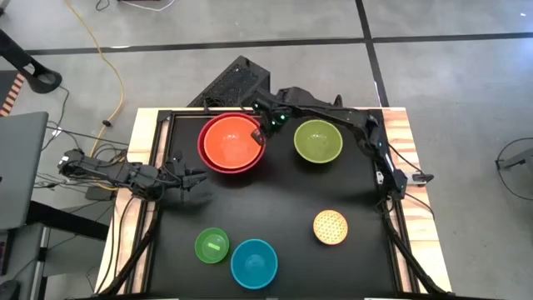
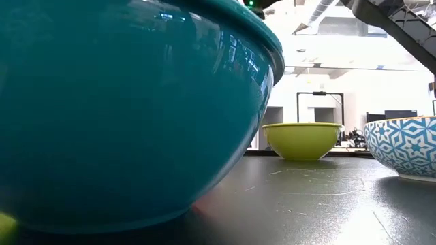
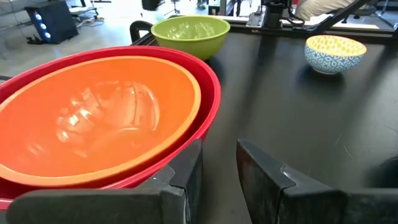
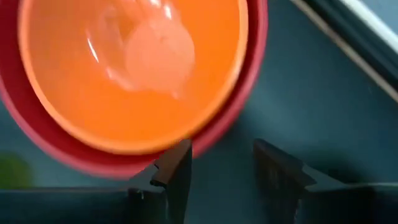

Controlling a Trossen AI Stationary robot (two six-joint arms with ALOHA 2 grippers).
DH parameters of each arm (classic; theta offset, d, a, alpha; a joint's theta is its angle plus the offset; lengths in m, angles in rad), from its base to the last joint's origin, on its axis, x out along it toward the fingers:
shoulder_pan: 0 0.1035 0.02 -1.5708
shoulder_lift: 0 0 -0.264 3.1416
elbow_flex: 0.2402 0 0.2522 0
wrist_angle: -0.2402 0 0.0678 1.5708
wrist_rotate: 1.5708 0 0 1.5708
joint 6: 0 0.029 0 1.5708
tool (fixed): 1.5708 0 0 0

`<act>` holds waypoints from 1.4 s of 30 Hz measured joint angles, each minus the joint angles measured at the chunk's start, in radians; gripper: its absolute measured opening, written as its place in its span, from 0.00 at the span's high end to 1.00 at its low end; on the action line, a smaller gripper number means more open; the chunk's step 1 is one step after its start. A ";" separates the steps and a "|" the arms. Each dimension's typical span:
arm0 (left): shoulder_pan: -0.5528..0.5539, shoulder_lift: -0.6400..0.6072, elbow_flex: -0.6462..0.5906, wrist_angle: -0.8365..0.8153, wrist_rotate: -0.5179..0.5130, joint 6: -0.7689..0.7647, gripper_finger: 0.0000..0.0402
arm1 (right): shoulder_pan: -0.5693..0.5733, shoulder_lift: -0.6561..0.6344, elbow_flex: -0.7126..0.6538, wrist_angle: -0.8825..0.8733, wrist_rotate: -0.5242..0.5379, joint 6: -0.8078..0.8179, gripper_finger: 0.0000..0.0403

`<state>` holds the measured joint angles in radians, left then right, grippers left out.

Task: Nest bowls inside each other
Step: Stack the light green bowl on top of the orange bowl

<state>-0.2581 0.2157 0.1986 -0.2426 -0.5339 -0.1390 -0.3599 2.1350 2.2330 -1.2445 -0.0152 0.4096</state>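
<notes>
The orange bowl (image 1: 231,139) sits nested inside the large red bowl (image 1: 205,152) at the far left of the black table; both also show in the right wrist view, orange (image 4: 134,68) within red (image 4: 74,158). My right gripper (image 4: 221,168) hangs open above the red bowl's far right rim (image 1: 265,125), touching nothing. The olive-green bowl (image 1: 318,140) stands to the right of the pair. Near the front edge stand the blue bowl (image 1: 254,262), the small bright green bowl (image 1: 211,246) and the dotted yellow bowl (image 1: 331,227). My left gripper (image 1: 198,185) waits open at the left, beside the red bowl.
A bare stretch of the black table top (image 1: 283,200) lies between the far bowls and the near ones. In the low view the blue bowl (image 2: 122,116) fills the foreground. A dark case (image 1: 237,82) and cables lie on the floor beyond the far edge.
</notes>
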 joint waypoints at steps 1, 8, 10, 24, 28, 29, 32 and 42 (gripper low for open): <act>0.000 0.000 0.000 -0.001 0.000 0.000 0.78 | 0.010 -0.004 0.000 -0.033 0.014 -0.002 0.56; 0.000 0.000 0.000 -0.001 0.000 -0.001 0.78 | 0.080 -0.017 0.000 -0.244 0.148 -0.021 0.58; 0.000 0.000 0.000 -0.001 0.000 -0.002 0.78 | 0.094 -0.025 0.000 -0.284 0.183 -0.022 0.58; 0.000 0.000 0.000 -0.006 -0.001 -0.029 0.78 | 0.081 -0.392 -0.429 -0.224 0.343 0.092 0.58; 0.000 0.000 0.000 -0.006 -0.001 -0.030 0.78 | 0.017 -0.572 -0.691 -0.102 0.309 0.175 0.58; 0.000 0.000 0.000 -0.006 -0.001 -0.030 0.78 | -0.002 -0.608 -0.748 -0.077 0.309 0.206 0.58; 0.000 0.000 0.000 -0.006 -0.001 -0.031 0.78 | -0.070 -0.699 -0.894 -0.006 0.302 0.287 0.58; 0.000 0.000 0.000 0.006 -0.001 -0.040 0.78 | -0.289 -0.773 -1.144 0.174 0.245 0.231 0.58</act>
<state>-0.2581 0.2157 0.1982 -0.2363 -0.5346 -0.1787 -0.6490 1.3621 1.0894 -1.0701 0.2297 0.6404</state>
